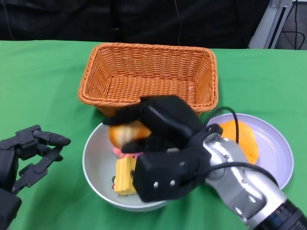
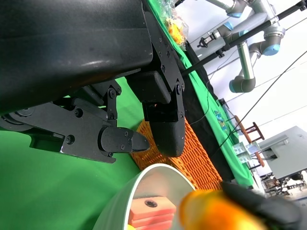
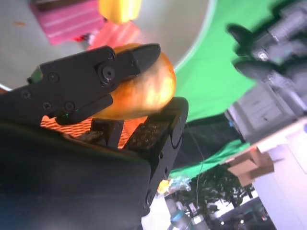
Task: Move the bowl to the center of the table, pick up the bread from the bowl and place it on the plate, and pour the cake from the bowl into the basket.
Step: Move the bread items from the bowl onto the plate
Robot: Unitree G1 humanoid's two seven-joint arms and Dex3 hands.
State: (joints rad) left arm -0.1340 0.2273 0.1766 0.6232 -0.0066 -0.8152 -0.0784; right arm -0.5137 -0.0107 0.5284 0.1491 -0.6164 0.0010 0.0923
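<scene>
My right hand (image 1: 168,148) reaches over the grey bowl (image 1: 93,163) and grips a golden-brown bread roll (image 1: 125,133) just above it. In the right wrist view the bread (image 3: 144,88) sits pinched between the black fingers (image 3: 96,76). A yellow cake piece (image 1: 125,175) and a pink piece (image 2: 151,211) lie in the bowl. The pale purple plate (image 1: 276,148) stands right of the bowl with an orange piece (image 1: 242,139) on it. The orange wicker basket (image 1: 148,76) stands behind the bowl. My left hand (image 1: 29,153) hovers left of the bowl, fingers apart, holding nothing.
Green cloth covers the table (image 1: 43,86). The bowl, basket and plate stand close together. A dark backdrop runs along the far edge. The left wrist view shows grey robot arms (image 2: 249,43) off the table.
</scene>
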